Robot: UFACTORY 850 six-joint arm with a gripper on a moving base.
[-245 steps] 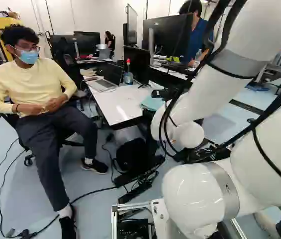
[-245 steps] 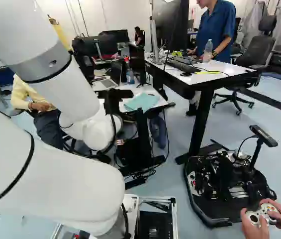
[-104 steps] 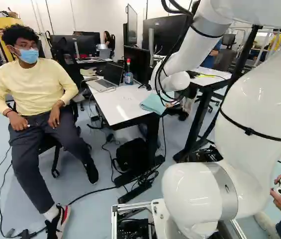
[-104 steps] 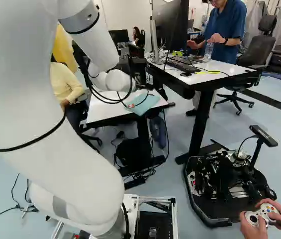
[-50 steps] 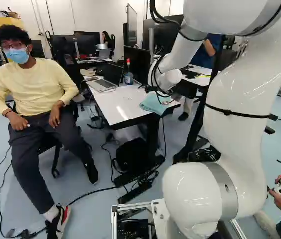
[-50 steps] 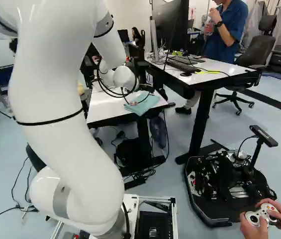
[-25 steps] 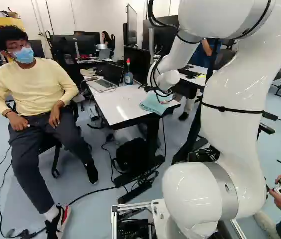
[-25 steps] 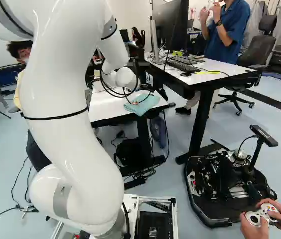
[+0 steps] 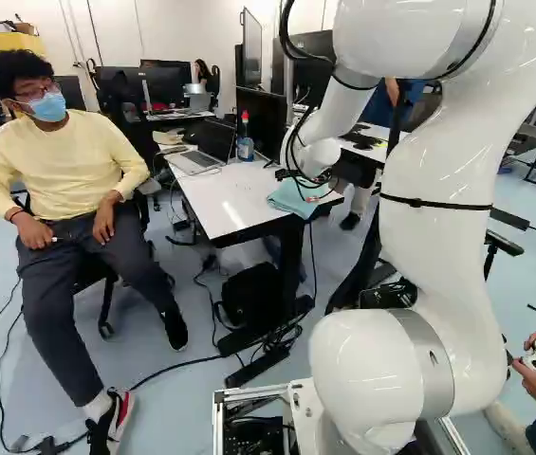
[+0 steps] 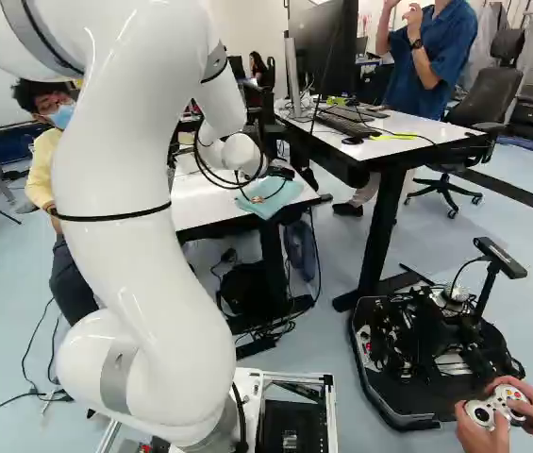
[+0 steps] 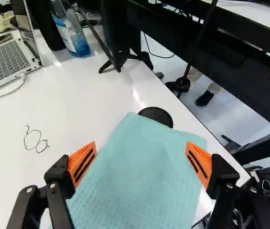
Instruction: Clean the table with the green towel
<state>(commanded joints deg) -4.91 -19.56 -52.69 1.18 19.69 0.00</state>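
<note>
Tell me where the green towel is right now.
In the wrist view, the green towel lies on the white table near its edge, ahead of the open end effector, partly covering a black disc.

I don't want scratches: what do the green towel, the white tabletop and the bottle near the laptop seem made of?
The green towel looks like matte fabric, perhaps microfiber, given its finely dimpled surface. The white tabletop seems a glossy laminate or whiteboard coating: it throws bright reflections. The bottle looks like smooth clear plastic, though glass can't be excluded; blue liquid shows through.
</note>
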